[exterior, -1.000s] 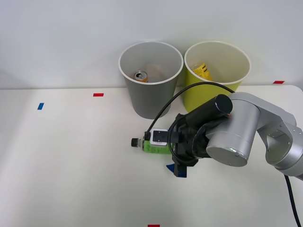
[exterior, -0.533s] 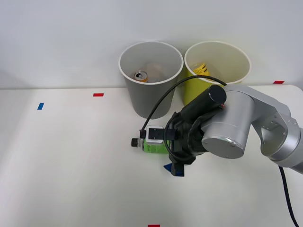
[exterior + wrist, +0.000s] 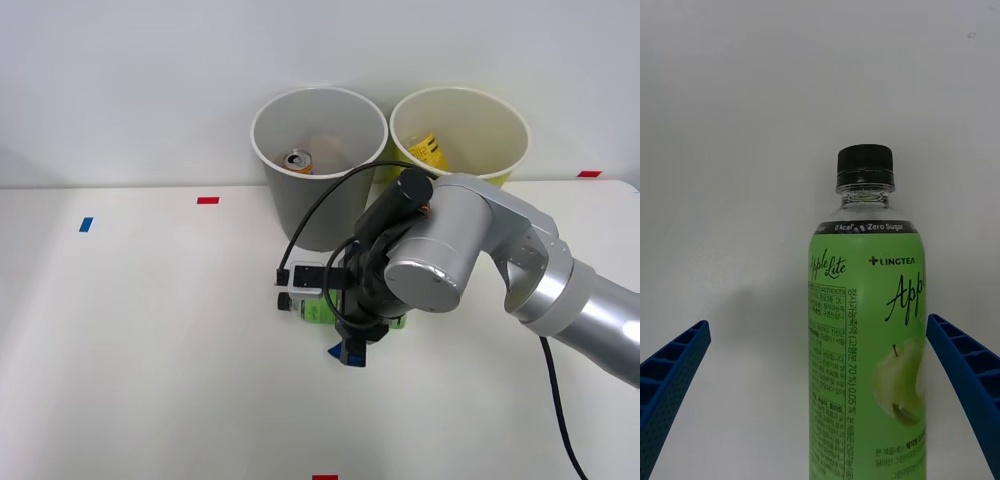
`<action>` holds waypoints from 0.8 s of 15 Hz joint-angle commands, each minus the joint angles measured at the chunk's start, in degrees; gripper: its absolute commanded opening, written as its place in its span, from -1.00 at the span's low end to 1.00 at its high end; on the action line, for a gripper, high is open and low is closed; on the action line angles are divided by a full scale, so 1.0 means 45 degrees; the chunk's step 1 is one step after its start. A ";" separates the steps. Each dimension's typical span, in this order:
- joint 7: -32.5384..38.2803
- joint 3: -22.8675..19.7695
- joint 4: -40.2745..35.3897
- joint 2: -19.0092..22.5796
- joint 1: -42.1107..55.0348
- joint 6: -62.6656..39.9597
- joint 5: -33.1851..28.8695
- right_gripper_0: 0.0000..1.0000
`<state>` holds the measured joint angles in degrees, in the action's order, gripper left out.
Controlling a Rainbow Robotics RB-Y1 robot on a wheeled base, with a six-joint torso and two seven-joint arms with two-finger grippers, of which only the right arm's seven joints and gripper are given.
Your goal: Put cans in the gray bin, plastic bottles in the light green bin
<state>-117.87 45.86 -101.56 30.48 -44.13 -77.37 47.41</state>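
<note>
A plastic bottle with a green label and a black cap lies on its side on the white table, cap pointing left, just in front of the gray bin. My right gripper is open and is still above the bottle's body, not touching it. The near finger shows below the wrist. A can with an orange side lies inside the gray bin. The light green bin stands right of the gray one, behind my arm.
A yellow-labelled item lies inside the light green bin. Small tape marks sit on the table: red, blue, red and red. A black cable loops from my wrist past the gray bin.
My right arm has slid left and lower over the lying bottle, covering more of it. The bottle, the can and both bins have stayed put.
</note>
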 commanded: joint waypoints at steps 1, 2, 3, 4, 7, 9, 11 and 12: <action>-0.0448 0.0004 0.1007 -0.0464 -0.0292 0.0005 -0.0009 1.00; -0.0604 0.0004 0.1358 -0.0698 -0.0428 0.0005 -0.0029 1.00; -0.0721 0.0004 0.1651 -0.0835 -0.0546 0.0024 -0.0029 1.00; -0.0858 0.0004 0.1905 -0.0933 -0.0663 0.0005 -0.0029 1.00; -0.1209 0.0004 0.2530 -0.1284 -0.0761 0.0044 -0.0107 1.00; -0.1346 0.0004 0.2862 -0.1538 -0.0800 0.0044 -0.0283 1.00; -0.1424 0.0004 0.2901 -0.1695 -0.0780 0.0044 -0.0673 1.00; -0.1444 -0.0015 0.3136 -0.1831 -0.0780 0.0063 -0.0693 1.00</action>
<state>-124.21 45.86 -88.31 22.83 -47.66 -77.16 44.63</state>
